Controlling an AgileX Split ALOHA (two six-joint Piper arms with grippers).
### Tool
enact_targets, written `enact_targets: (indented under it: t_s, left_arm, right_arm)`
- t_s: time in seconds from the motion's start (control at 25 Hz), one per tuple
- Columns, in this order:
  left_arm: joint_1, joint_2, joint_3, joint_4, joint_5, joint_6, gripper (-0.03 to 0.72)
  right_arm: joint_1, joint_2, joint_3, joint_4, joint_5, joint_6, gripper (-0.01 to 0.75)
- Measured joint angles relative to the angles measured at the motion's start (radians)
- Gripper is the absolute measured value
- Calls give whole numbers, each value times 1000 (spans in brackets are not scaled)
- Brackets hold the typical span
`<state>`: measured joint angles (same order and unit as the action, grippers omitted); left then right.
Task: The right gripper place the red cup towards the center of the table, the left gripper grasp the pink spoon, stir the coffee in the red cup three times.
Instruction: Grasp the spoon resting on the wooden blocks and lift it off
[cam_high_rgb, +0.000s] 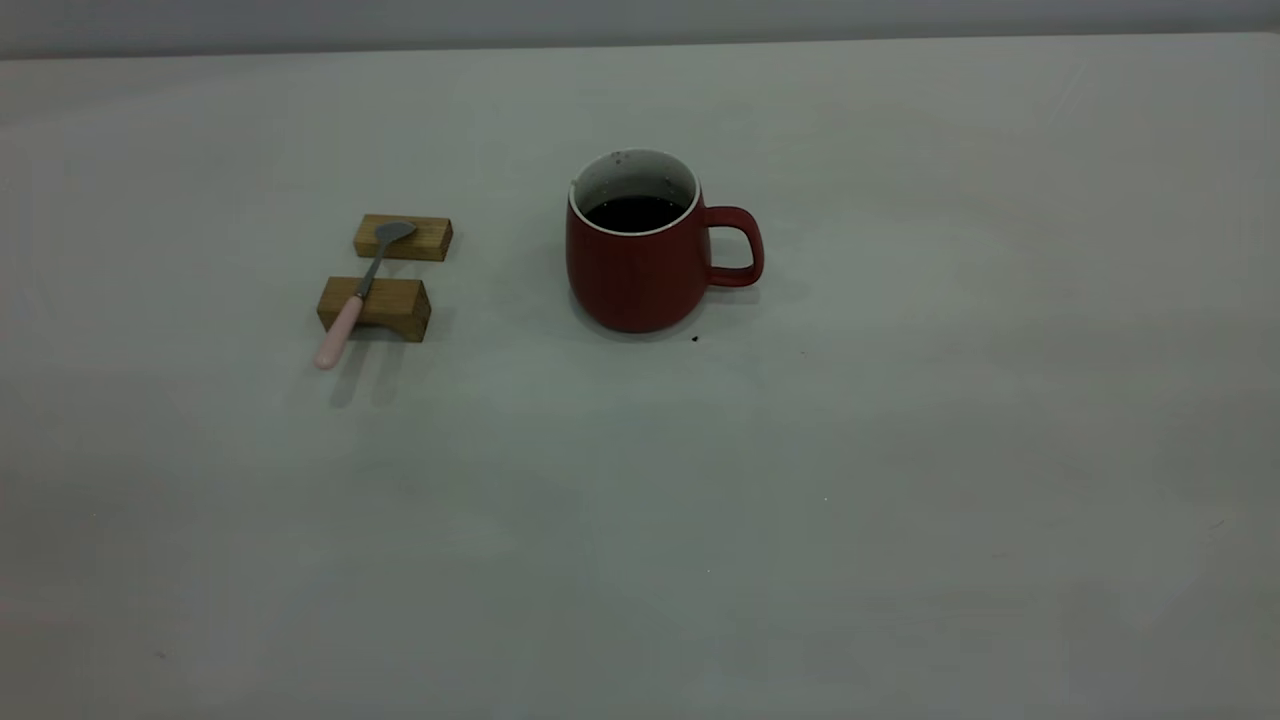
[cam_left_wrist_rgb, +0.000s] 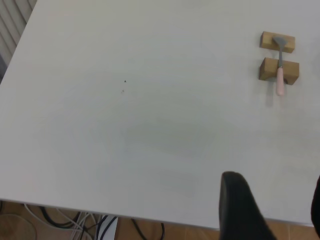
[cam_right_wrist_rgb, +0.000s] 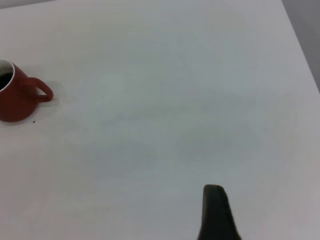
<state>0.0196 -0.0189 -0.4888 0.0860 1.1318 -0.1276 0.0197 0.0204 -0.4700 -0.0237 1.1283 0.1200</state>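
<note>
Well ahead of the spread jaws of the black forked left gripper (cam_left_wrist_rgb: 282, 215), poised over the near edge of the wide off-white matte table (cam_high_rgb: 900, 500): slim spoon (cam_high_rgb: 345, 325) with pale-pink handle and grey metal stem and bowl, bridged across two small wooden blocks (cam_high_rgb: 395, 310), handle overhanging, probably to leave room beneath for a pinch. Well apart from the black right gripper (cam_right_wrist_rgb: 216, 212), its jaws spread: rounded dark-red matte mug (cam_high_rgb: 640, 275), white inside, upright, dark coffee (cam_high_rgb: 634, 213) within, loop handle turned toward that gripper's side, likely for easy grasping.
</note>
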Motion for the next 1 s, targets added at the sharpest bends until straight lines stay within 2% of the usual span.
enact_targets:
  t_s: [0.56,0.84,1.0]
  left_arm:
    - [0,6,-6,0,-11,14,435]
    - [0,256,-30,25,-197,37,558]
    - [0,502,-39,24,-295,26,576]
  right_arm:
    - [0,0,0,0,0,0,551]
    - [0,0,0,0,0,0,551]
    - [0,0,0,0,0,0,551]
